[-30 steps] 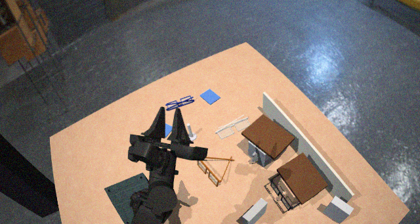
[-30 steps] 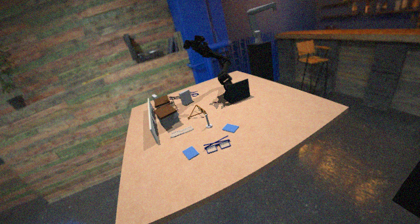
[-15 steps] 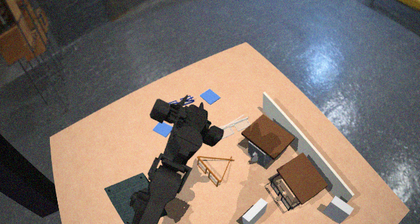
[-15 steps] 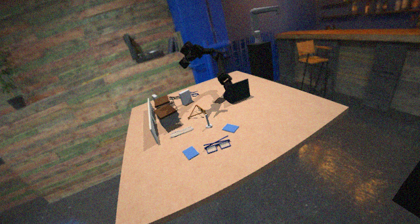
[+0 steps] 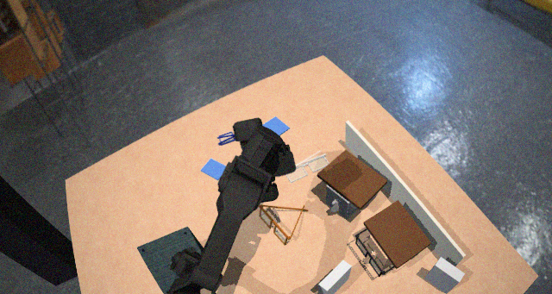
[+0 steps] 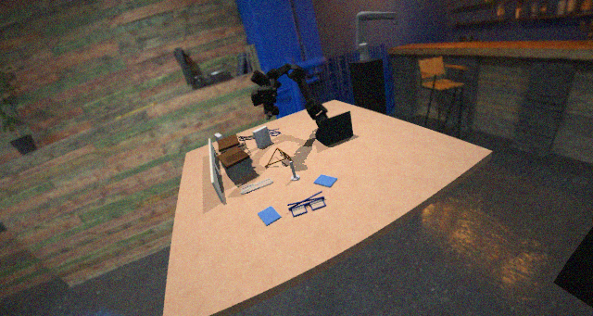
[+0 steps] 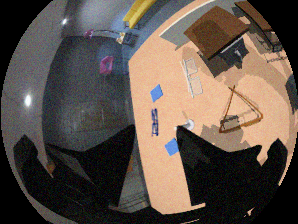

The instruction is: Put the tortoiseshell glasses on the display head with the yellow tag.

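The tortoiseshell glasses (image 5: pixel 276 225) (image 6: pixel 278 158) (image 7: pixel 237 112) lie on the table with their temples spread, between the arm and the two display heads. The heads (image 5: pixel 351 178) (image 5: pixel 397 234) (image 6: pixel 233 156) have brown tops and stand in front of a grey backboard (image 5: pixel 401 190). The nearer one carries a dark wire frame on its face. I cannot make out the yellow tag. My gripper (image 6: pixel 269 114) (image 7: pixel 155 129) hangs high above the table, fingers partway open and empty, well clear of the glasses. In the top view the arm hides the fingers.
Blue glasses (image 5: pixel 226 138) (image 6: pixel 306 205) lie between two blue pads (image 5: pixel 276 125) (image 5: pixel 213 169). Clear glasses (image 5: pixel 310 166) (image 6: pixel 253 185) lie near the far head. A small post (image 6: pixel 294 172) stands mid-table. Two grey blocks (image 5: pixel 335 277) (image 5: pixel 445 274) sit near the heads.
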Tool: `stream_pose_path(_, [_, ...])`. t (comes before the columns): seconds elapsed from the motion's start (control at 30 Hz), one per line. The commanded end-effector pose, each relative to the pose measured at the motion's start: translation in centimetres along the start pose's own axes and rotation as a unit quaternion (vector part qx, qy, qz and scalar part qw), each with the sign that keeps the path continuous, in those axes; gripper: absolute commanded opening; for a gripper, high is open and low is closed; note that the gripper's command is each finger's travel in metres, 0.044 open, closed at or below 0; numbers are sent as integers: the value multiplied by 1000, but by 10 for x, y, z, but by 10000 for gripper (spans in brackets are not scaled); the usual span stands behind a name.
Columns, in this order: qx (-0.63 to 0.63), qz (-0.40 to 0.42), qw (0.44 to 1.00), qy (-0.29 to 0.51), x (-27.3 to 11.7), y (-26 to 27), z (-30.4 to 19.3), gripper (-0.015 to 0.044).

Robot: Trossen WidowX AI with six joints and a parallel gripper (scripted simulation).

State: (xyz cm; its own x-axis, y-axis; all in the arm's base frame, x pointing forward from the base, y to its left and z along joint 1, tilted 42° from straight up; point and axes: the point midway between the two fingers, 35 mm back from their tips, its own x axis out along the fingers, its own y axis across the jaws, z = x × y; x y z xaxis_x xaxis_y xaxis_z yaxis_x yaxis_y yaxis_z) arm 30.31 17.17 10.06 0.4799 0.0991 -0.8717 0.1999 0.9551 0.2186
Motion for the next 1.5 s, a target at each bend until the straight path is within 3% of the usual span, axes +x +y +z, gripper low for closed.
stream_pose_path(0.0, [225, -201, 953, 9, 51, -55, -19, 200])
stream_pose_path(0.43, [430, -435, 779, -138, 79, -144, -46, 200])
stream_pose_path(0.93, [432, -438, 776, -142, 82, -143, -46, 200])
stream_pose_path(1.03, [432, -438, 776, -142, 82, -143, -46, 121])
stream_pose_path(1.47, [432, -438, 776, -142, 84, -146, -47, 120])
